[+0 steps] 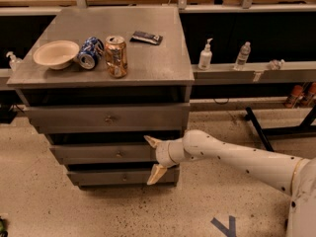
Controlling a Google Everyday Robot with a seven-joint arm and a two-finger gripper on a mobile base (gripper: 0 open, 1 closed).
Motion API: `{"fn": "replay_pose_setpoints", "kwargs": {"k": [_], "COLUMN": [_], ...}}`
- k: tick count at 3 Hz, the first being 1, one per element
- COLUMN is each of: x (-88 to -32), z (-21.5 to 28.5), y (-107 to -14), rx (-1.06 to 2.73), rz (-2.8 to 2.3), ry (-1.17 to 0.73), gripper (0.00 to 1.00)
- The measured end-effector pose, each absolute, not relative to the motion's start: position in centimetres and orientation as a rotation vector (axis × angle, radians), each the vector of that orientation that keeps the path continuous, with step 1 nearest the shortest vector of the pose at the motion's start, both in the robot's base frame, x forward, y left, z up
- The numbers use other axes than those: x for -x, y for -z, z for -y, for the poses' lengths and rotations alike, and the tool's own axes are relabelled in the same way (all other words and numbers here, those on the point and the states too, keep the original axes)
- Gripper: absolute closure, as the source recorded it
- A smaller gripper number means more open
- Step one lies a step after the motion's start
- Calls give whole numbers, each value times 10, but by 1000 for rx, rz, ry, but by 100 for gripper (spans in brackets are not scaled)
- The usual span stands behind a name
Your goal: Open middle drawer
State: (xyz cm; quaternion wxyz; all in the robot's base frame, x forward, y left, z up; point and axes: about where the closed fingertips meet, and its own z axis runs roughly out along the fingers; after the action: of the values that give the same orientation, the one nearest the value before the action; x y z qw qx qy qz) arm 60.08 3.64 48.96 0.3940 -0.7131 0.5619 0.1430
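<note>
The grey cabinet (148, 63) has three stacked drawers. The middle drawer (98, 153) is a wide, flat grey front with a tiny central knob (118, 154). It lies below the taller top drawer (74, 118) and above the narrow bottom drawer (98, 177). My gripper (152, 158) is at the right end of the middle drawer's front, to the right of the knob. It is open wide, with one pale finger (152, 141) at the drawer's upper edge and the other at the bottom drawer's level. My white arm (237, 159) reaches in from the right.
On the cabinet top stand a bowl (56, 54), a blue can on its side (90, 53), an upright orange can (116, 57) and a dark packet (146, 37). Bottles (205, 55) stand on the shelf to the right. A black frame leg (259, 130) lies on the floor.
</note>
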Motion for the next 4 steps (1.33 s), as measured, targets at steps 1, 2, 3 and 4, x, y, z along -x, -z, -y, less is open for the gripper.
{"fn": "replay_pose_setpoints", "kwargs": {"k": [1,2,3,4], "x": [-616,-623,-626,-638], "z": [-36,-37,-38,-39], "y": [-463,-455,-451,-449], "rx": [1801,1792,1806,1839], "rz": [-1369,-1368,-1379,-1449], "ry": [-374,-341,-298,-235], "gripper": [0,0,0,0]}}
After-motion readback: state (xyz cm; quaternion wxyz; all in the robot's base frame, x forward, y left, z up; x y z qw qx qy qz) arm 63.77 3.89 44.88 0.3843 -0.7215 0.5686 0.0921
